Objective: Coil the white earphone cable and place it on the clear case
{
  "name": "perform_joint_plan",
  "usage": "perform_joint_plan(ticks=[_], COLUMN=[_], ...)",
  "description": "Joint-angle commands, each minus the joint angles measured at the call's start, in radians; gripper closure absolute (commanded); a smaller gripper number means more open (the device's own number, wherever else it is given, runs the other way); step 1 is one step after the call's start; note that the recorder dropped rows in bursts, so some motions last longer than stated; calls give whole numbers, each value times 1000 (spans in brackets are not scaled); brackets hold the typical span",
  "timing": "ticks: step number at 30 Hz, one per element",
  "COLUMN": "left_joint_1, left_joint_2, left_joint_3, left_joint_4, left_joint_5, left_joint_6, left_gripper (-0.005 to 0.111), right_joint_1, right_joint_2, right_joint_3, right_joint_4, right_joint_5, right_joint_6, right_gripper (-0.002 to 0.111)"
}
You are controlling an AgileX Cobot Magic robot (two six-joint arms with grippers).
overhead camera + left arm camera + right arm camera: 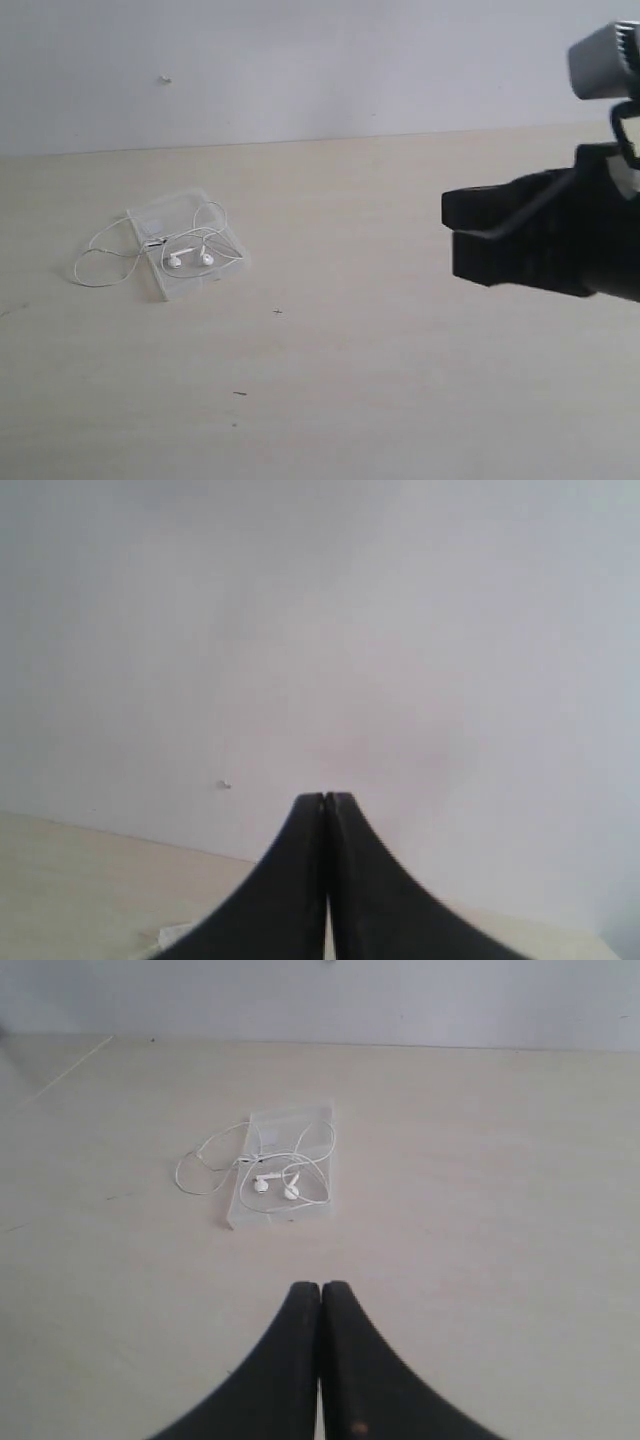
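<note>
The clear case (170, 215) (285, 1120) lies flat on the pale table, left of centre in the exterior view. The white earphone cable (105, 240) (205, 1155) lies in loose loops partly on it; both earbuds (190, 259) (275, 1188) rest on the case, and one loop trails off its left side onto the table. My right gripper (447, 232) (321, 1287) is shut and empty, raised at the right, far from the case. My left gripper (325, 798) is shut and empty, facing the wall; it is out of the exterior view.
A pale wooden table (400, 380) meets a white wall (300, 60) at the back. The wall has a small mark (166, 78). A corner of something pale (170, 937) shows by the left fingers.
</note>
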Motion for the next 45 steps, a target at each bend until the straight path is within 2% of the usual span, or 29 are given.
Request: perform_joint_plan(ticks=[1, 6, 10, 17, 21, 28, 33, 35, 38, 39, 41, 43, 45], left_joint_1=[2, 2, 4, 4, 4, 4, 4, 4, 4, 4, 4, 4, 4], left_joint_2=[-111, -190, -190, -190, -190, -190, -190, -190, -190, -190, -190, -190, -190], left_joint_3=[16, 49, 59, 154, 164, 164, 164, 164, 165, 171, 213, 328, 424], left_joint_4=[-28, -71, -120, -181, -295, -291, -276, -178, -171, -144, -106, -50, 17], left_joint_5=[124, 129, 182, 81, 237, 477, 530, 527, 454, 382, 113, -198, -323], left_joint_6=[8, 6, 80, 79, 79, 83, 106, 253, 242, 244, 245, 256, 266], left_gripper=[107, 107, 107, 107, 107, 107, 107, 107, 107, 107, 107, 107, 107], right_joint_1=[-4, -4, -4, -4, -4, -4, -4, -4, -4, -4, -4, -4, -4], right_joint_2=[-116, -231, -322, -455, -467, -467, -467, -467, -467, -467, -467, -467, -467], right_joint_3=[90, 134, 152, 176, 176, 176, 176, 176, 176, 176, 176, 176, 176], right_joint_4=[-9, 3, 3, -2, 8, 8, 8, 8, 8, 8, 8, 8, 8], right_joint_5=[-22, 55, 118, 210, 215, 215, 215, 215, 215, 215, 215, 215, 215], right_joint_6=[7, 6, -1, 8, 8, 8, 8, 8, 8, 8, 8, 8, 8], right_gripper=[107, 107, 107, 107, 107, 107, 107, 107, 107, 107, 107, 107, 107])
